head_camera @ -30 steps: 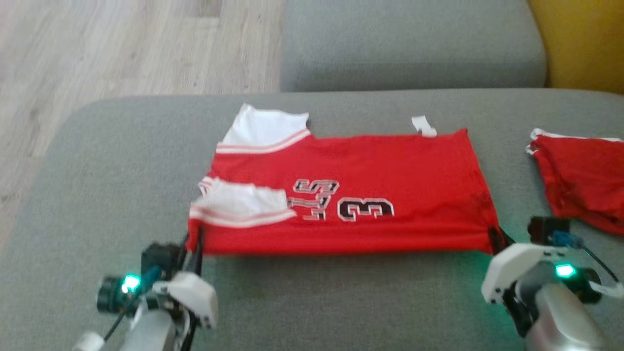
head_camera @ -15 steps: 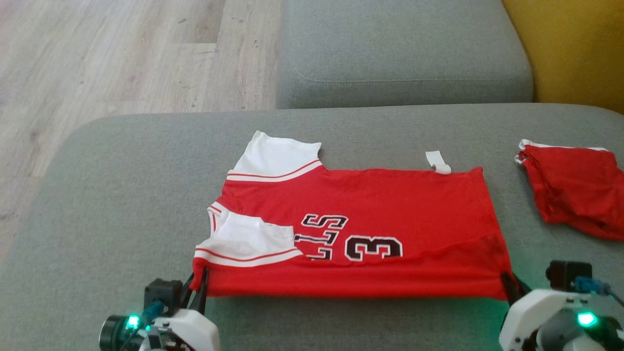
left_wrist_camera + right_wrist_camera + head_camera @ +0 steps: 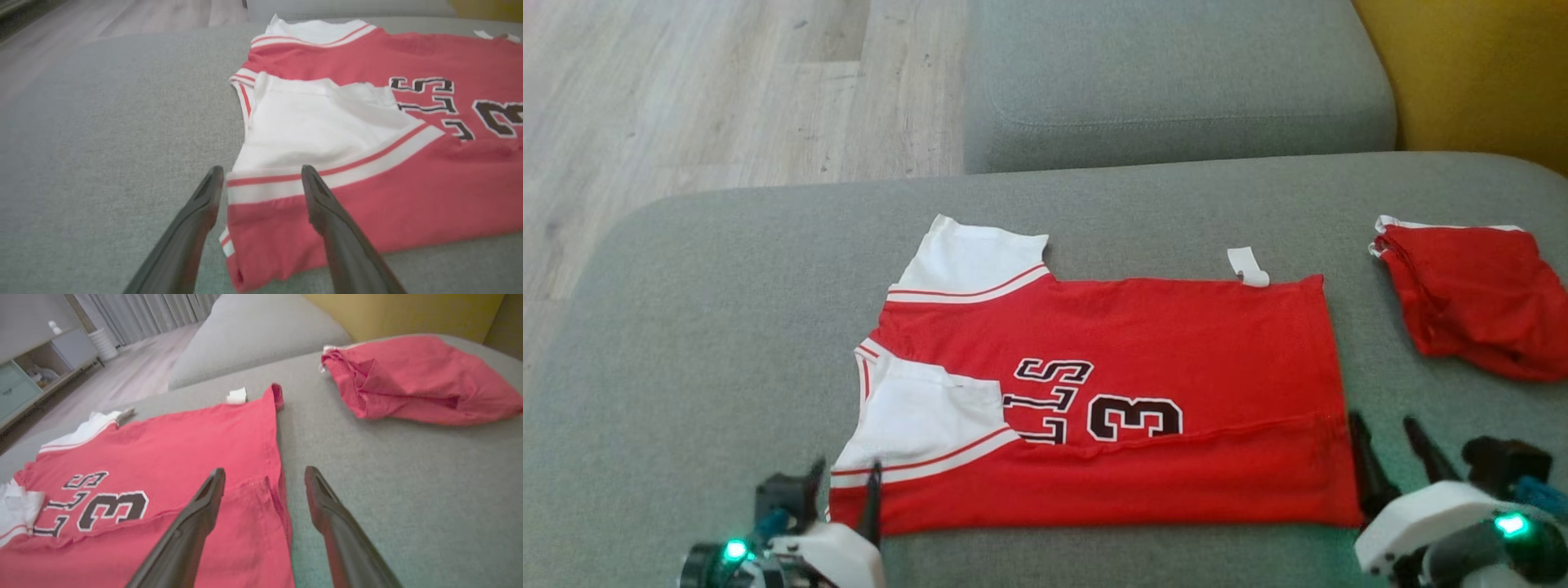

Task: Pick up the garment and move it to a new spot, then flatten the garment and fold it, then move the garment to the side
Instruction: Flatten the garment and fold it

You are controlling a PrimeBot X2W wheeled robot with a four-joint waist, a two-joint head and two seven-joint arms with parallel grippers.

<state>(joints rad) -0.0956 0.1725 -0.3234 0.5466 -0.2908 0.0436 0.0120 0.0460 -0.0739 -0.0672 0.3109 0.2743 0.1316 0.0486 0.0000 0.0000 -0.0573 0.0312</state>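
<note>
The garment (image 3: pixel 1160 343) is a red jersey with white sleeves and black lettering, lying flat on the grey sofa seat (image 3: pixel 727 327) with its near edge folded over. My left gripper (image 3: pixel 845 469) stands open at the jersey's near left corner, its fingers (image 3: pixel 327 212) straddling the red-and-white hem of the garment (image 3: pixel 367 163). My right gripper (image 3: pixel 1384 433) is open at the near right corner, one finger (image 3: pixel 196 514) over the garment (image 3: pixel 163 457) and the other over bare cushion. Neither holds cloth.
A second crumpled red garment (image 3: pixel 1470 298) lies on the seat at the far right, also the red heap (image 3: pixel 416 379) in the right wrist view. A grey back cushion (image 3: pixel 1176 73) lies beyond, wooden floor (image 3: pixel 686 90) to the left, a yellow surface (image 3: pixel 1478 65) at the back right.
Both grippers have opened and let go of the jersey's near corners. The near edge now lies flat on the seat. The head camera has shifted slightly.
</note>
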